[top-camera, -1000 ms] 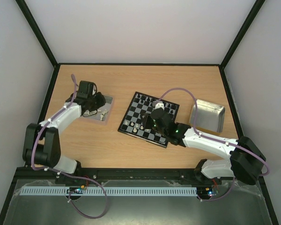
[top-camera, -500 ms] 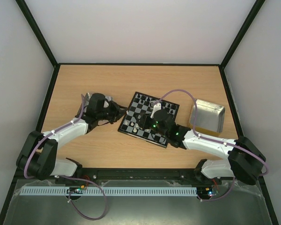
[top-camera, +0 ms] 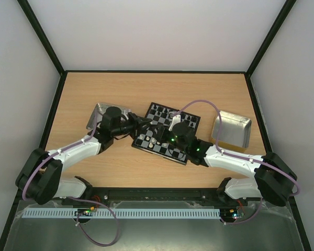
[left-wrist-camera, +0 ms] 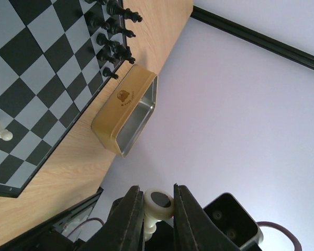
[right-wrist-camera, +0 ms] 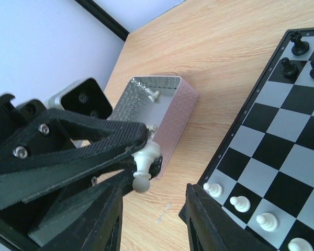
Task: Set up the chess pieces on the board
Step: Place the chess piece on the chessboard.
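Note:
The board [top-camera: 174, 152] lies mid-table with black pieces [top-camera: 165, 111] on its far rows and white pieces [top-camera: 153, 140] on its near-left rows. My left gripper [top-camera: 142, 124] hangs above the board's left edge, shut on a white pawn [left-wrist-camera: 158, 203]. The right wrist view shows that pawn [right-wrist-camera: 144, 166] pinched by its base, head pointing down, above the bare table beside the board [right-wrist-camera: 282, 130]. My right gripper [top-camera: 163, 137] is open and empty over the board, facing the pawn; its fingers [right-wrist-camera: 112, 219] stand on either side below it.
A metal tray [top-camera: 99, 112] with a few white pieces [right-wrist-camera: 153, 95] lies left of the board. A second, empty metal tray [top-camera: 231, 129] sits right of it and also shows in the left wrist view [left-wrist-camera: 126, 119]. Black rails edge the table.
My left arm has swung right from over the left tray to the board's left edge, carrying the white pawn. My right gripper has shifted slightly left over the board.

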{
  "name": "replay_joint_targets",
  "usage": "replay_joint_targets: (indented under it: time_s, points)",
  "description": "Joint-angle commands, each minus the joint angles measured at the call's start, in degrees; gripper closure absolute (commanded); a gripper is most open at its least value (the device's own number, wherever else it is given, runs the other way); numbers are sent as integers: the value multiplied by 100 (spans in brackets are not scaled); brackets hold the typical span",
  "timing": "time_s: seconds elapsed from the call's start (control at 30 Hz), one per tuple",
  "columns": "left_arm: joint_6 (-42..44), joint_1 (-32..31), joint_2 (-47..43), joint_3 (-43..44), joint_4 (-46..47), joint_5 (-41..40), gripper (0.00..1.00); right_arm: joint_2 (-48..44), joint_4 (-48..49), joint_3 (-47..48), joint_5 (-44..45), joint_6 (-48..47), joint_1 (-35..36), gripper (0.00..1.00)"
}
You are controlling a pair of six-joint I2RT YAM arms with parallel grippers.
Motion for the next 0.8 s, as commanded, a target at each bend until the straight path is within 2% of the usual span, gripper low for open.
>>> replay_joint_targets:
  time_s: [0.0, 0.17, 0.43, 0.77]
  points:
    - [-371, -47, -152, -134, 302, 56, 88, 47, 264, -49, 240, 120, 34, 69]
    - [-402, -99, -181, -138, 300, 44, 88, 82, 342, -31, 236, 122, 33, 74]
    - [-484, -181, -199, -178, 388, 22, 88, 106, 359, 39, 274, 77, 36, 76]
    - [-428, -282, -347, -218, 207, -116, 86, 88, 210, 131, 282, 95, 35, 97]
